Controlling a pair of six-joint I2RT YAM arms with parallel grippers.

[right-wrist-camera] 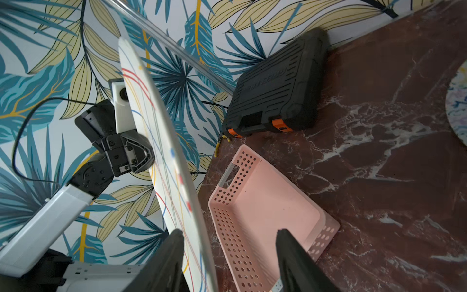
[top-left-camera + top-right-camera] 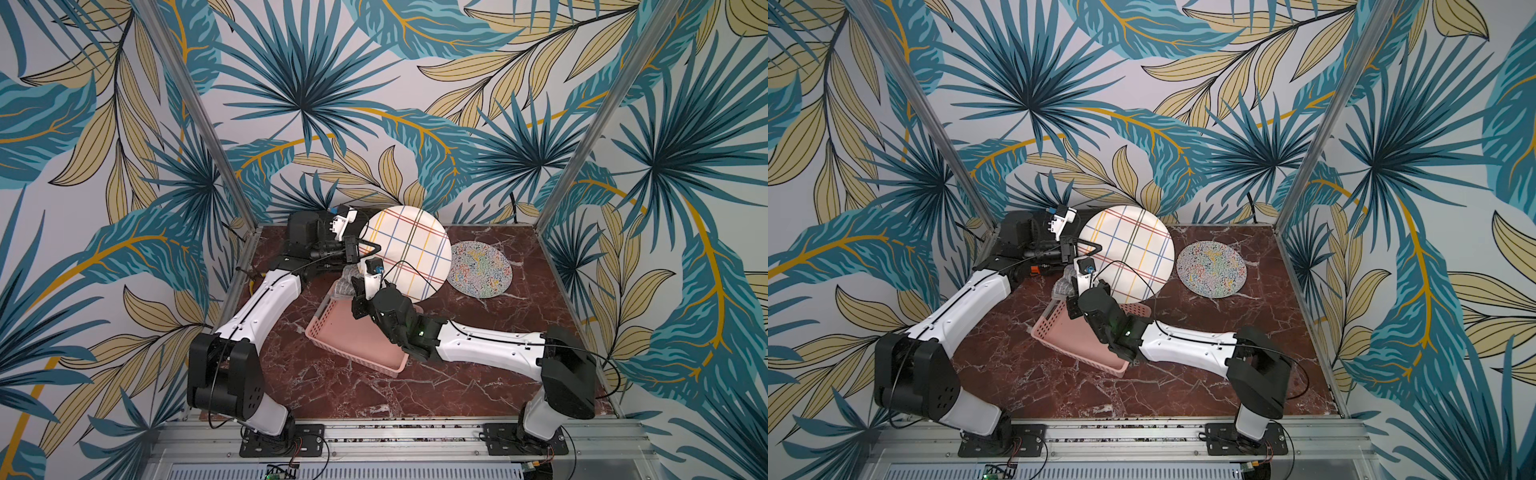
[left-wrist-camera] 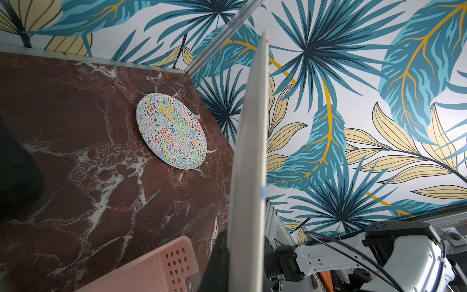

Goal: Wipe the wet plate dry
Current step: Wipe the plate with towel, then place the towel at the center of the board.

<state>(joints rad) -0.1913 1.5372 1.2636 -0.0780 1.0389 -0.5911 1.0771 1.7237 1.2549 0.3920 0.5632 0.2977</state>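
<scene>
Right gripper point(image 1: 228, 231): fingers stand apart, with the rim of the plaid plate point(image 2: 411, 249) passing between them, not gripped. Left gripper point(image 1: 151, 158) is clamped on that rim, holding the plate tilted on edge above the pink basket point(image 2: 353, 345) on the table point(image 2: 457, 374).

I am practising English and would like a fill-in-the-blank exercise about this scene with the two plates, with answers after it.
1. The striped plate is gripped by the ____ arm's claw.
2. The speckled plate lies ____ on the table.
3. The perforated basket is ____ in colour.
4. The black case has ____ latches.
Missing words: left; flat; pink; orange.
</scene>
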